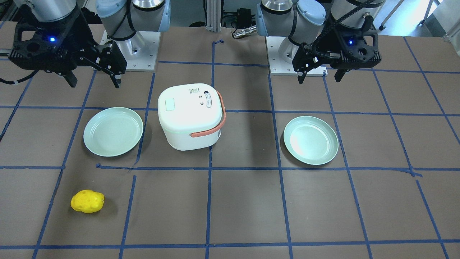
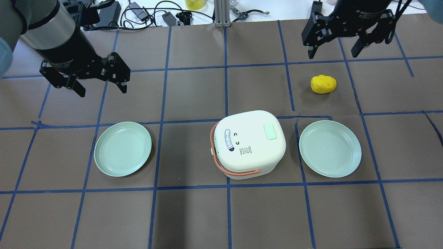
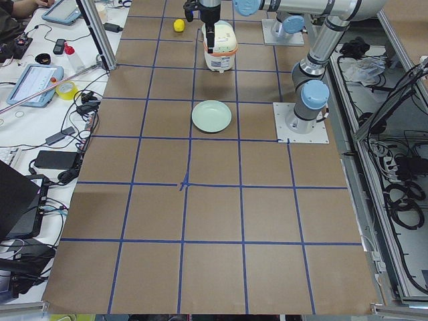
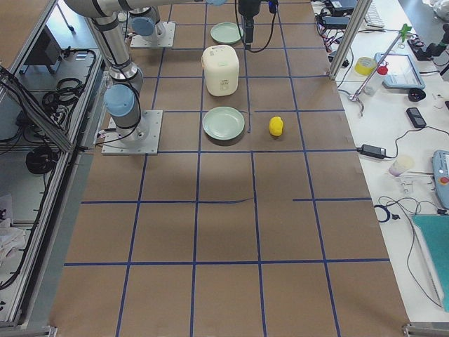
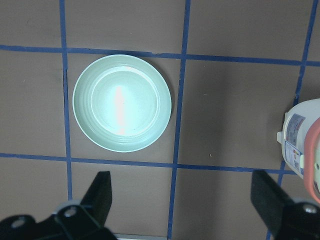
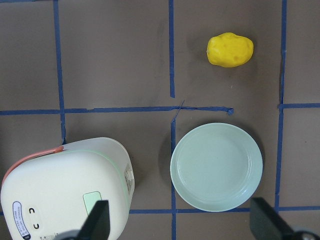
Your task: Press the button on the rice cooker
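The white rice cooker [image 2: 249, 143] stands mid-table with its lid closed and its salmon-orange handle [image 2: 221, 166] lying to one side. A pale green rectangular button [image 2: 270, 131] sits on the lid. The cooker also shows in the front view [image 1: 190, 115], at the right edge of the left wrist view [image 5: 305, 150] and at the lower left of the right wrist view [image 6: 65, 190]. My left gripper [image 2: 100, 77] hangs open and empty above the table, left of and beyond the cooker. My right gripper [image 2: 334, 48] is open and empty, high at the far right.
Two mint-green plates flank the cooker, one on the left [image 2: 123, 148] and one on the right [image 2: 330, 148]. A yellow potato-like object [image 2: 323, 84] lies beyond the right plate. Cables and gear line the far table edge [image 2: 155, 12].
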Robot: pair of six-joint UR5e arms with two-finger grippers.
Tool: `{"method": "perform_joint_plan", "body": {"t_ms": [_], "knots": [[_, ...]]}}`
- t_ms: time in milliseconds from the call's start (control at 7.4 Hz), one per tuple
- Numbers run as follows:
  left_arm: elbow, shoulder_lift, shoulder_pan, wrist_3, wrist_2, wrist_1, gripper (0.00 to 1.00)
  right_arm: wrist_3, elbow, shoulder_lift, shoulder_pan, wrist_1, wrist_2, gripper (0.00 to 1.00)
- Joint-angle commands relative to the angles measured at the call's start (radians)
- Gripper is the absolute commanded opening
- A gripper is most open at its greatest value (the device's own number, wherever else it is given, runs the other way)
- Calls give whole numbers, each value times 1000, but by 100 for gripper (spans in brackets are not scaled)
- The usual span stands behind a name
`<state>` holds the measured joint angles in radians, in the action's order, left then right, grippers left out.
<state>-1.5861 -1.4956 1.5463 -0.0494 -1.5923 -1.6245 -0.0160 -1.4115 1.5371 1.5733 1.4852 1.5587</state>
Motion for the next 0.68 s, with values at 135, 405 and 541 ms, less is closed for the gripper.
{"method": "perform_joint_plan", "body": {"t_ms": [135,405,541], "knots": [[0,0,0,0,0,0,100,-1,-1,-3,-1,12,0,95],[0,0,0,0,0,0,100,-2,-1,-3,1,3,0,73],[0,0,0,0,0,0,100,-1,-1,-3,1,1,0,33]]}}
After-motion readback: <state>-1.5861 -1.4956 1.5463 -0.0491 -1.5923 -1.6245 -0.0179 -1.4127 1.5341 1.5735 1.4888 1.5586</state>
